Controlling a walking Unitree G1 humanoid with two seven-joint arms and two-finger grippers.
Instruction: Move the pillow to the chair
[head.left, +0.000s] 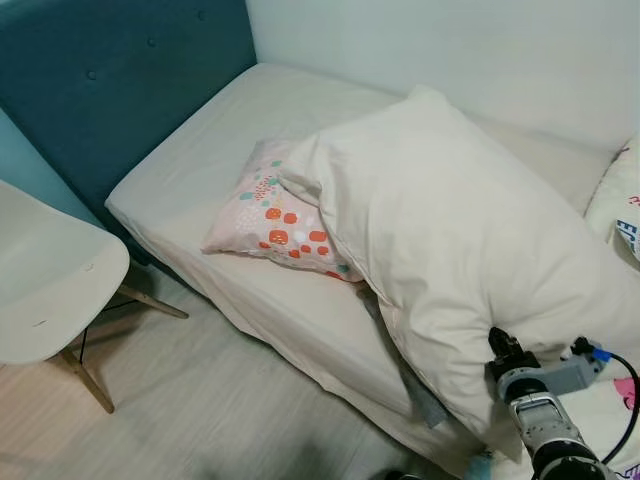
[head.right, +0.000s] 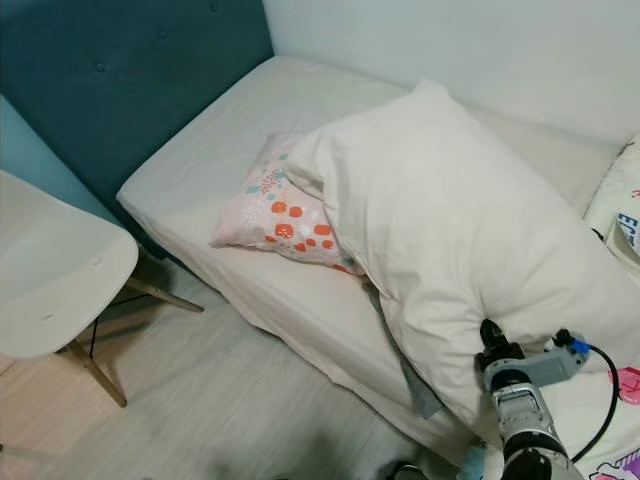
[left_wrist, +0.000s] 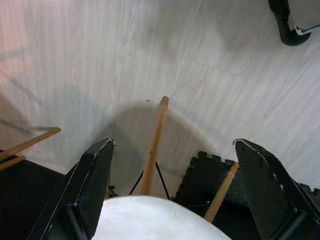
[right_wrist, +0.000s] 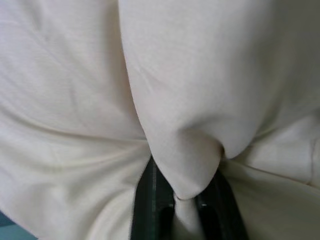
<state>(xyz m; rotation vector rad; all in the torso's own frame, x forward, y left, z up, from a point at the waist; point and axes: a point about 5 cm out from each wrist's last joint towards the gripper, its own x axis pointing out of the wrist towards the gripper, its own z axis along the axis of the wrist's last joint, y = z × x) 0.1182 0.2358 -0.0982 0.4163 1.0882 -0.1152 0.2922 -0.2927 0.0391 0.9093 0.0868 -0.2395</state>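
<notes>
At lower right of the head view, the right gripper (head.left: 500, 345) is pinched tight on a fold of the big cream pillow (head.left: 450, 230), which sprawls across the bed (head.left: 200, 160). Soft, light and floppy, it will likely sag; a deeper corner hold seems safer. The left gripper (left_wrist: 170, 165) hangs spread wide above the white chair (head.left: 40, 270).

The big cream pillow (head.left: 450, 250) is covering the patterned cushion's (head.left: 275, 220) three-o'clock end, while the white chair (head.left: 45, 270) is running off the nine-o'clock edge.
</notes>
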